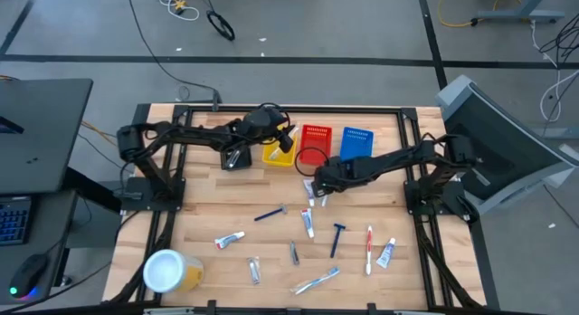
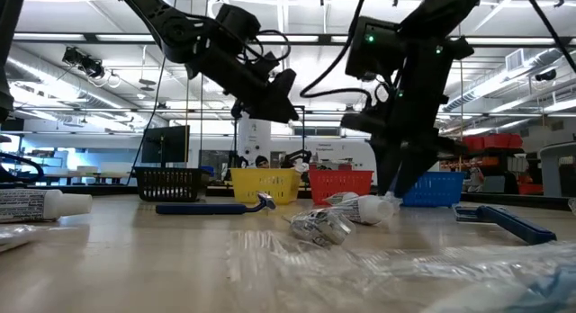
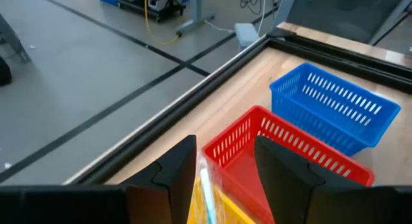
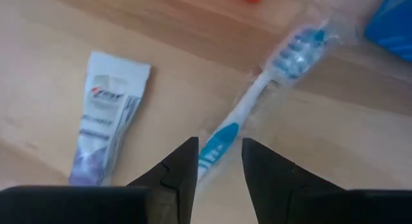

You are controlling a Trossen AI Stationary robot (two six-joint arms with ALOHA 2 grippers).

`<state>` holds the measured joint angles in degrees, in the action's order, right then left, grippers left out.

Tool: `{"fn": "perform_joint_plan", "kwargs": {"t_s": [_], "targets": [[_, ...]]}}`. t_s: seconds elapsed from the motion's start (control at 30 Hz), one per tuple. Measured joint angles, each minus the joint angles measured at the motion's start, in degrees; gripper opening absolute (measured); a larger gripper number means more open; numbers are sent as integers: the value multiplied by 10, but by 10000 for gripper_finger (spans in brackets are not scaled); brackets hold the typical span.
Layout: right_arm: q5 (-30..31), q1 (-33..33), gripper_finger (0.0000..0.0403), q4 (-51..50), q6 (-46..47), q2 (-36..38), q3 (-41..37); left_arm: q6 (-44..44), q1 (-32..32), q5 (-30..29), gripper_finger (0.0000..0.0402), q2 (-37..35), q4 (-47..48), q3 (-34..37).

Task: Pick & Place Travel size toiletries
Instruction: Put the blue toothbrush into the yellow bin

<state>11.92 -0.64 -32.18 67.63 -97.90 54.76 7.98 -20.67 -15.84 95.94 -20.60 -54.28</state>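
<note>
Right end effector (image 4: 217,161) low over the worktop (image 1: 208,220), fingers apart, straddling the handle of a wrapped blue-and-white toothbrush (image 4: 257,95) lying flat; small white tube (image 4: 106,114) just beside it. Left end effector (image 3: 224,169) up above the yellow basket (image 1: 279,153), fingers parted and empty, something pale and slim in the basket below, too little showing to name. Red basket (image 3: 277,153) and blue basket (image 3: 331,105) side by side. More tubes, razors and toothbrushes scattered across the near half, with a yellow tub (image 1: 170,271) at one corner.
</note>
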Motion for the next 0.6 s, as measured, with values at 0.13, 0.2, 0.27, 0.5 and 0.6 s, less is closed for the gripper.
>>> {"fn": "perform_joint_plan", "kwargs": {"t_s": [0.13,0.2,0.27,0.5,0.6], "targets": [[0,-2,129,2,15,-21,0,-6,0,0,165,-1,5,0],[2,-2,128,2,15,-34,1,-7,0,0,165,-1,10,0],[2,-2,124,2,13,-44,3,-10,0,2,165,-1,16,0],[1,-4,71,1,5,-48,2,-12,0,2,165,-1,23,0],[0,-4,54,1,5,-48,2,-12,0,2,165,-1,23,0]]}}
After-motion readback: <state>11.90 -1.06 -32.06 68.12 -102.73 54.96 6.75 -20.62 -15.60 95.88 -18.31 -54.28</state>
